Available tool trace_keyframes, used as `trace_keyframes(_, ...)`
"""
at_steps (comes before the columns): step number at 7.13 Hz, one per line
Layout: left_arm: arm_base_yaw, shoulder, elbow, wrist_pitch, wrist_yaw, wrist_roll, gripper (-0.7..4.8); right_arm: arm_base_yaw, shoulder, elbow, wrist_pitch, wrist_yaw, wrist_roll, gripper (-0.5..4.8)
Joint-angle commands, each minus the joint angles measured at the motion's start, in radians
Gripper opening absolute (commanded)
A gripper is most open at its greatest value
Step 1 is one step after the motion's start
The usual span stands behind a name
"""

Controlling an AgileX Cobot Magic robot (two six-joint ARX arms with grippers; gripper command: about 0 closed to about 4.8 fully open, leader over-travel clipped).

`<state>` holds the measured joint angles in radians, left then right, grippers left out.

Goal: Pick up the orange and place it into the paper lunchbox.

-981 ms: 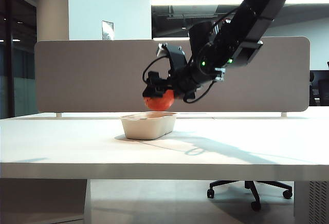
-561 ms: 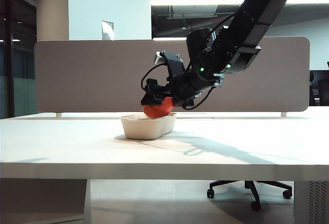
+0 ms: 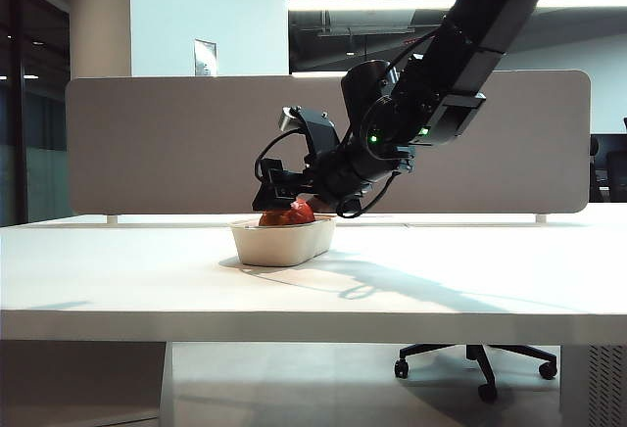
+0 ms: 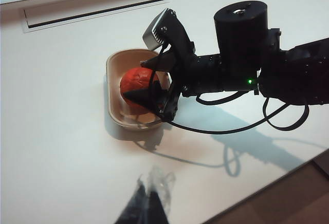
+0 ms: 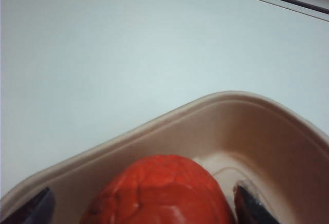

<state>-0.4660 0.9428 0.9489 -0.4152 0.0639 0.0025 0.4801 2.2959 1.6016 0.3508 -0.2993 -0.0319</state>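
The white table [image 3: 470, 285] carries the paper lunchbox [image 3: 282, 241], light pulp that would skid if nudged. The right gripper [image 4: 154, 82] reaches into it, jaws spread wide either side of the orange [image 5: 164, 190] and apparently clear of it. That orange sits inside the tray (firm, round, likely to roll; best taken across its middle). The left gripper [image 4: 150, 199] hovers well apart, its fingertips together and empty.

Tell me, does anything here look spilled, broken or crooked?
Nothing stands out. The orange sits inside the upright paper lunchbox, the right gripper open around it; the left gripper waits apart.
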Motion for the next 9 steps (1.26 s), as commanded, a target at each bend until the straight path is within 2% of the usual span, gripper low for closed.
trace_keyframes(1,0.0,0.0,0.006,-0.043,0.001,0.05,-0.05,-0.002,-0.313,0.008,-0.452,0.132,-0.006,-0.02)
trace_keyframes(2,0.0,0.0,0.006,-0.043,0.0,0.05,-0.05,-0.002,-0.335,0.008,-0.511,0.148,-0.007,-0.01)
trace_keyframes(3,0.0,0.0,0.007,-0.042,0.005,0.05,-0.05,-0.002,-0.461,0.008,-0.853,0.152,-0.006,-0.02)
trace_keyframes(5,0.0,-0.004,0.031,-0.03,0.06,0.049,-0.05,-0.002,-0.591,0.006,-1.049,0.152,-0.006,-0.02)
trace_keyframes(6,-0.014,-0.051,0.031,-0.043,0.064,0.042,-0.05,-0.002,-0.864,-0.183,-1.104,0.195,-0.025,-0.02)
trace_keyframes(8,-0.014,-0.064,0.031,-0.06,0.069,0.042,-0.05,-0.002,-0.958,-0.275,-1.089,0.198,-0.02,-0.02)
trace_keyframes(9,-0.013,-0.104,0.019,-0.149,0.068,0.042,-0.05,-0.002,-1.27,-0.591,-0.962,0.208,0.031,-0.02)
